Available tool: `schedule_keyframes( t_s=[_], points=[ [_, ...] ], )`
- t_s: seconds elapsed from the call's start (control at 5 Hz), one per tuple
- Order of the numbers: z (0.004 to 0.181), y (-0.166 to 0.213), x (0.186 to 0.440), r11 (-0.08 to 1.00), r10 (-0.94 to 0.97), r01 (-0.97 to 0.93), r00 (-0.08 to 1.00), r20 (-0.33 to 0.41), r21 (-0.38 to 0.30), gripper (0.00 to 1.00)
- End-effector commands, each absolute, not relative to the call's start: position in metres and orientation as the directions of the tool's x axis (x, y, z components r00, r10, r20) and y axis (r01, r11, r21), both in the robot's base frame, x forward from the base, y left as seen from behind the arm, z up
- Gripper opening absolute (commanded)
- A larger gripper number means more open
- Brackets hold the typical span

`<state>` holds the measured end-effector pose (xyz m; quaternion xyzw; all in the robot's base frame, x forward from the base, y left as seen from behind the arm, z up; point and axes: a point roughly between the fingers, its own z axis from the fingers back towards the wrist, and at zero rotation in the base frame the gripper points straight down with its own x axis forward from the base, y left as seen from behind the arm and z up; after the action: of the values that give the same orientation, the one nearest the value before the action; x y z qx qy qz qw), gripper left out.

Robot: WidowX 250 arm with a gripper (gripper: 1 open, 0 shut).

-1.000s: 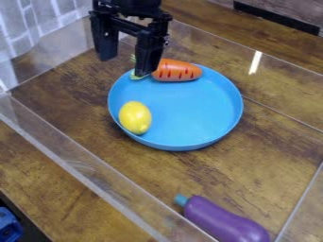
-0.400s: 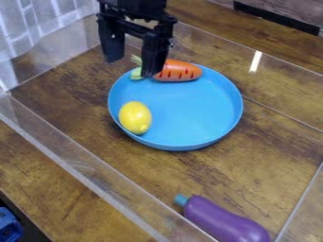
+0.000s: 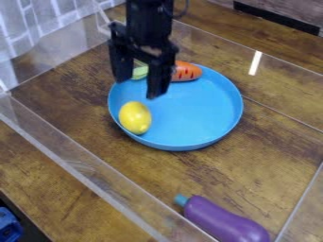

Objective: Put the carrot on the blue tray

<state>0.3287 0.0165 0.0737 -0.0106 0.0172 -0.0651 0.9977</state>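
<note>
The round, shallow, bright blue plastic tray point(image 3: 202, 113) sits on the dark wooden table point(image 3: 76, 151) and holds two toy foods: a round yellow lemon point(image 3: 134, 117) near its left rim, and the small orange carrot point(image 3: 187, 70) at its far rim, partly hidden behind the black gripper point(image 3: 139, 77). The gripper's fingers stand apart, gripping nothing. A purple toy eggplant point(image 3: 228, 223) lies on the table, well apart from the tray.

Single view: camera is looking down obliquely from above and in front, moderately near, taking in wooden table point(image 3: 76, 123), clear-walled enclosure point(image 3: 51, 142), blue tray point(image 3: 214, 123).
</note>
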Motion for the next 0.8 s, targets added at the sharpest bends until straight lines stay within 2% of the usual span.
schedule_keyframes(
  t_s=[0.0, 0.2, 0.6],
  points=[
    [0.101, 0.032, 0.357, 0.98, -0.199, 0.2, 0.978, 0.06, -0.006, 1.0],
    [0.104, 0.048, 0.365, 0.968, -0.251, 0.252, 0.965, 0.077, 0.001, 1.0],
    [0.099, 0.032, 0.388, 0.913, -0.408, 0.408, 0.908, 0.094, 0.017, 1.0]
  ],
)
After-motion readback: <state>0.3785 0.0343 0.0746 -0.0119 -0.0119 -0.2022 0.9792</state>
